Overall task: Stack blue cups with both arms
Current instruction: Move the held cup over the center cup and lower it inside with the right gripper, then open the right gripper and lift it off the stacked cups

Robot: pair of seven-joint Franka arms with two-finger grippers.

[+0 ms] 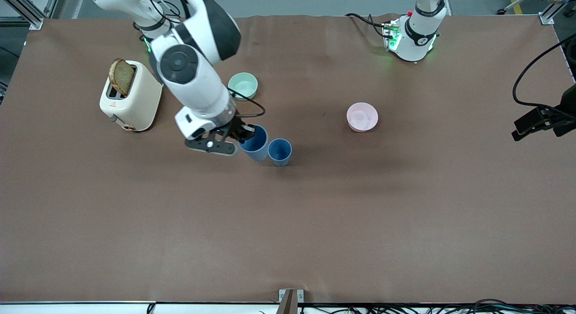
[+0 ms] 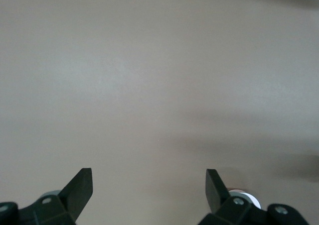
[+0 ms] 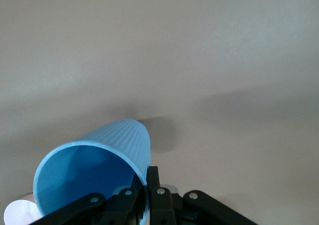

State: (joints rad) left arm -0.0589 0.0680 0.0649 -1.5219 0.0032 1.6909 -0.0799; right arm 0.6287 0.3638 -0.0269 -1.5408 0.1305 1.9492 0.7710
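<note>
- Brown paper covers the whole table (image 1: 315, 224), on which everything is set out.
- One blue cup (image 1: 255, 143) is clamped at its rim by the right gripper (image 1: 243, 135), its fingers pressed together on the wall; the cup is tilted, and it cannot be told whether its base touches the table.
- In the right wrist view the held cup (image 3: 94, 175) is seen with its open mouth turned toward the camera.
- A second blue cup (image 1: 280, 151) stands upright on the table just beside the held one, toward the left arm's end.
- The left gripper (image 2: 149, 185) is held with its fingers wide apart over bare table, gripping nothing; the left arm waits.
- A mint-green bowl (image 1: 243, 86) and a pink bowl (image 1: 362, 116) lie farther from the front camera than the cups.
- A cream toaster (image 1: 131, 96) with a slice of bread (image 1: 122, 76) stands toward the right arm's end.
</note>
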